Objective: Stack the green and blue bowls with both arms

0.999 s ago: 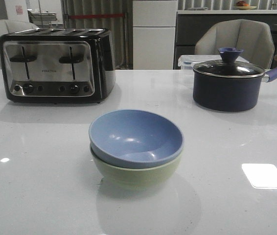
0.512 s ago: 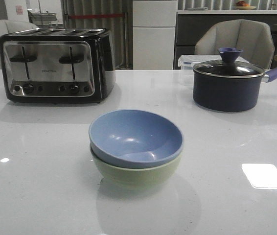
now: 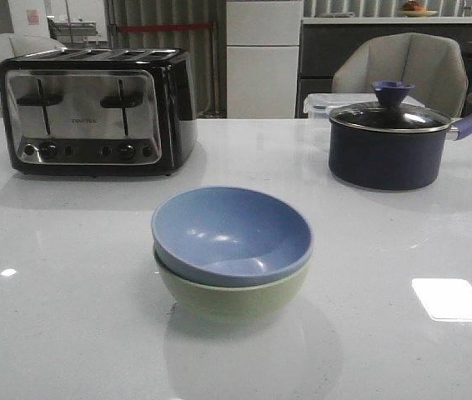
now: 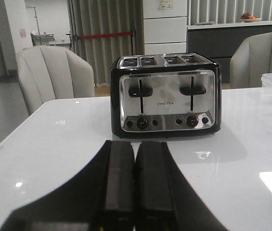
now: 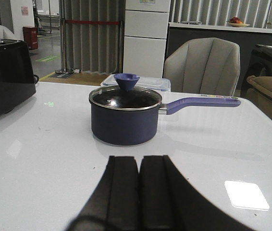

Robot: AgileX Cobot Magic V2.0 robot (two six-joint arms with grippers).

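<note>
The dusty blue bowl (image 3: pixel 232 233) sits nested inside the pale green bowl (image 3: pixel 232 300) at the middle of the white table, in the front view only. Neither gripper shows in the front view. My left gripper (image 4: pixel 135 144) is shut and empty, low over the table, facing the toaster (image 4: pixel 166 94). My right gripper (image 5: pixel 140 159) is shut and empty, low over the table, facing the navy saucepan (image 5: pixel 124 116). The bowls are out of both wrist views.
A black and chrome toaster (image 3: pixel 96 111) stands at the back left. A dark navy lidded saucepan (image 3: pixel 390 142) with a purple handle stands at the back right, a clear plastic box (image 3: pixel 319 104) behind it. Grey chairs stand beyond the table's far edge.
</note>
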